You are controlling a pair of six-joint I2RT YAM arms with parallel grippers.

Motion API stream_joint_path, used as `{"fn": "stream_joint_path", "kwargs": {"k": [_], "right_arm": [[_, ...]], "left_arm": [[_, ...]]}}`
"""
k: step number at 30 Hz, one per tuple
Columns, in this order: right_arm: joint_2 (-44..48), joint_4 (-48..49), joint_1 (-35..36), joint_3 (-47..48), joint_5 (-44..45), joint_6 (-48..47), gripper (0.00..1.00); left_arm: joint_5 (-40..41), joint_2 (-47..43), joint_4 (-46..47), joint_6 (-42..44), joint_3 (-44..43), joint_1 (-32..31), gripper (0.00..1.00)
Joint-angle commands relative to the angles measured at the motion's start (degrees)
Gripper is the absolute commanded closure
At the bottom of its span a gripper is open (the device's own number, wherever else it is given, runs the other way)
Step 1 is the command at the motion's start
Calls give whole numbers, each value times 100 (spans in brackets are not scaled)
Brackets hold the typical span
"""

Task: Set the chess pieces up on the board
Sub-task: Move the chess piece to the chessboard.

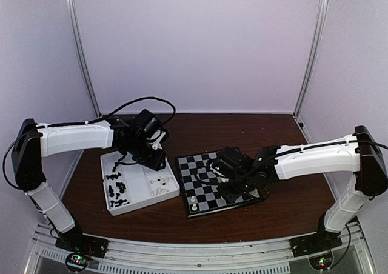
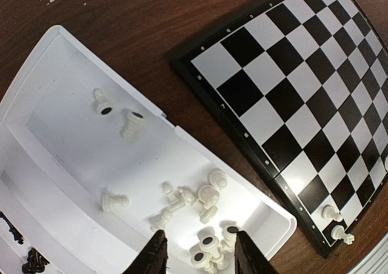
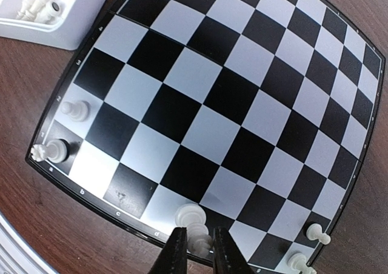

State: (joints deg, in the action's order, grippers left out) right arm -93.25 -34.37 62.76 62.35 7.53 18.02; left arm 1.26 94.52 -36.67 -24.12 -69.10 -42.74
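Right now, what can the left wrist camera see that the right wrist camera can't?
Only the left wrist view shows the open left hand over the tray, and the black pieces in the tray's other compartment.

Only the right wrist view shows the right hand closed on a white piece at the edge of the board, and two more pieces in the corner near it.

Both show the board, part of the tray with white pieces inside, and the corner pair of white pieces.

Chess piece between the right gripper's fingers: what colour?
Cream-white chess piece, between the right gripper fingers; right wrist view shows it best.
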Motion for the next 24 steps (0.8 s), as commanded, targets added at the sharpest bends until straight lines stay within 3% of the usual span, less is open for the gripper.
{"fn": "stream_joint_path", "kwargs": {"k": [1, 20, 24], "right_arm": [[155, -200, 26, -156, 304, 44, 83], [194, -197, 24, -320, 397, 44, 82], [167, -208, 26, -296, 424, 35, 75]], "left_arm": [[-90, 65, 71, 21, 4, 47, 61], [-126, 189, 37, 30, -121, 47, 61], [-126, 190, 21, 39, -121, 47, 61]]}}
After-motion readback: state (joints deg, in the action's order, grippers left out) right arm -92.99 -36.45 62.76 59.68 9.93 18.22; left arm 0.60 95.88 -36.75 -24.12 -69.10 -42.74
